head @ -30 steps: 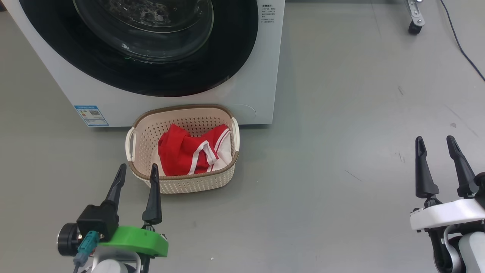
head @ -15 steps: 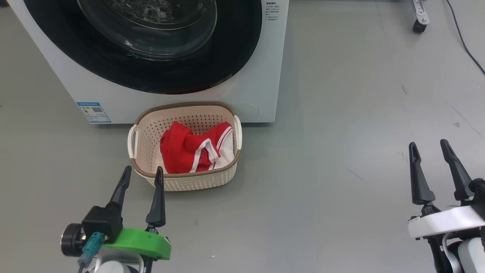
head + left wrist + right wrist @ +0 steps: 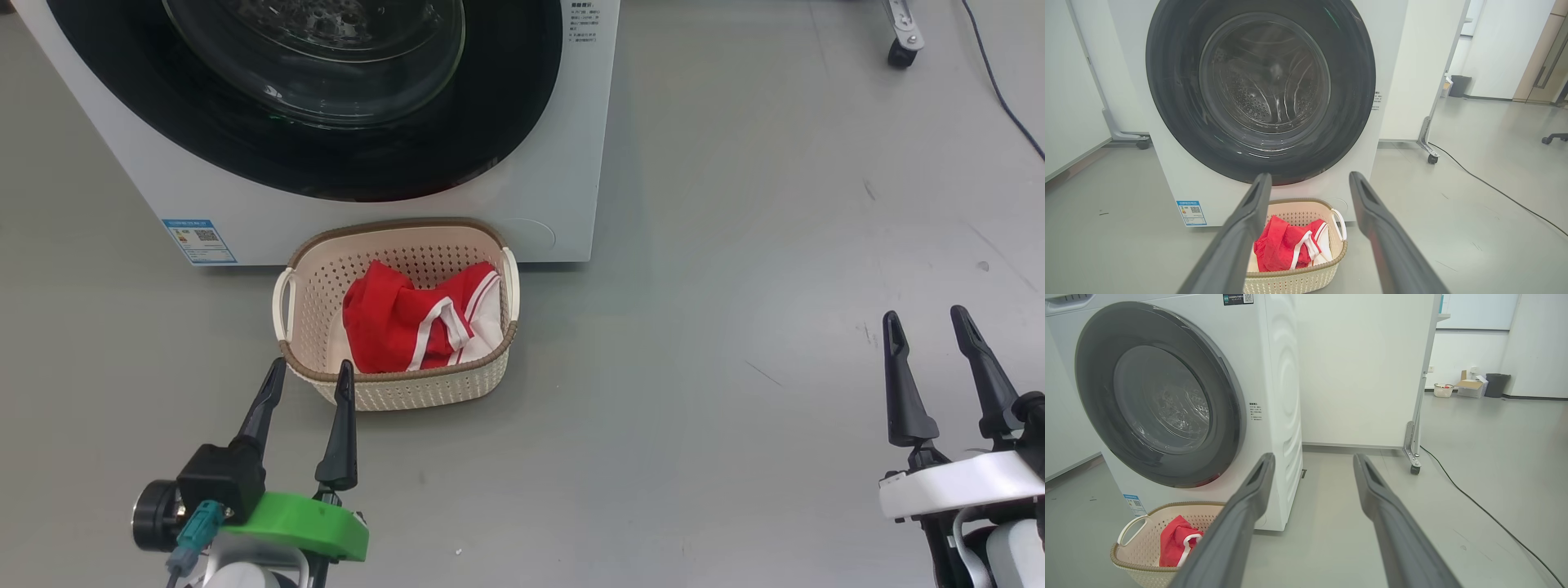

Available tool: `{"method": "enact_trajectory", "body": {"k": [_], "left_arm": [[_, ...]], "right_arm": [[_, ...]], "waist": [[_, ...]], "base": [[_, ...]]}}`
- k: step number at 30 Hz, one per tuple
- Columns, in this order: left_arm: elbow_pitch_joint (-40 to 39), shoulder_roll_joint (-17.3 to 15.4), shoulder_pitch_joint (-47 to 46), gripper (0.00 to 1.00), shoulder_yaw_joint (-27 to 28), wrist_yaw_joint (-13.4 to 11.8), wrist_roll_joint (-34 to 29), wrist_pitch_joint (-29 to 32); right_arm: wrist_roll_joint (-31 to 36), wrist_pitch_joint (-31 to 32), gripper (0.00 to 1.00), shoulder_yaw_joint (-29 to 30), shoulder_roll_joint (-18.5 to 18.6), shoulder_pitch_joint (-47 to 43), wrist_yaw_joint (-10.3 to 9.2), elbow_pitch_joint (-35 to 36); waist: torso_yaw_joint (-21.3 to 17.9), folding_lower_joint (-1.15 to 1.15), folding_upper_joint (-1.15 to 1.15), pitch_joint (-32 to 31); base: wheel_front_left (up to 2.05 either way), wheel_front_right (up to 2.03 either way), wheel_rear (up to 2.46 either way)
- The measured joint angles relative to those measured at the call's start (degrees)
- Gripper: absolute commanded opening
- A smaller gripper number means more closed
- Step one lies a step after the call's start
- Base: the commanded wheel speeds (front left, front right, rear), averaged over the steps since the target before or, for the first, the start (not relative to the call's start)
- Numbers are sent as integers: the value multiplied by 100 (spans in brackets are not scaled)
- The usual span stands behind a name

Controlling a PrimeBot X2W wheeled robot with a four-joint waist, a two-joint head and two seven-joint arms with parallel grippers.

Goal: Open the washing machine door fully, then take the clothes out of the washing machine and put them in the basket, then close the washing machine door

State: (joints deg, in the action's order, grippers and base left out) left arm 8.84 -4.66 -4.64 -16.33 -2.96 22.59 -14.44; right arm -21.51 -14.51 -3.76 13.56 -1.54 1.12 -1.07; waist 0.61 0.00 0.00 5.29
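Judging from the shut washing machine door (image 3: 506, 122) and the clothes (image 3: 392, 327) lying in the basket (image 3: 408, 396) (just on its near side), every step seems done; left pincer (image 3: 312, 366) and right pincer (image 3: 923, 314) gape empty, needing only to rest.

Left fingers (image 3: 337, 433): 2, long, black; green bracket (image 3: 298, 527), teal connector (image 3: 196, 527). Right fingers (image 3: 903, 400): 2, black; white bracket (image 3: 955, 482).

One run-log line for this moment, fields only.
washing machine door: closed | clothes: in basket | left gripper: open, empty | right gripper: open, empty | stage: task appears complete
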Motion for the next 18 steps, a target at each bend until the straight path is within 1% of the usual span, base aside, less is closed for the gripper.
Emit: {"method": "enact_trajectory", "body": {"k": [6,13,14,18], "left_arm": [[3,1,0,100,46,49,7,0],[41,2,0,100,83,76,8,0],[49,3,0,100,87,76,8,0],[79,5,0,100,97,85,16,0]], "right_arm": [[12,0,100,74,-103,-23,38,3],[49,0,100,135,-113,-32,96,2],[52,0,100,141,-118,-32,127,2],[74,0,100,162,-142,-36,135,1]], "waist": [[-11,0,0,5],[-17,0,0,-7],[-17,0,0,-10],[-18,0,0,-15]], "base": [[0,0,0],[0,0,0],[0,0,0],[0,0,0]]}}
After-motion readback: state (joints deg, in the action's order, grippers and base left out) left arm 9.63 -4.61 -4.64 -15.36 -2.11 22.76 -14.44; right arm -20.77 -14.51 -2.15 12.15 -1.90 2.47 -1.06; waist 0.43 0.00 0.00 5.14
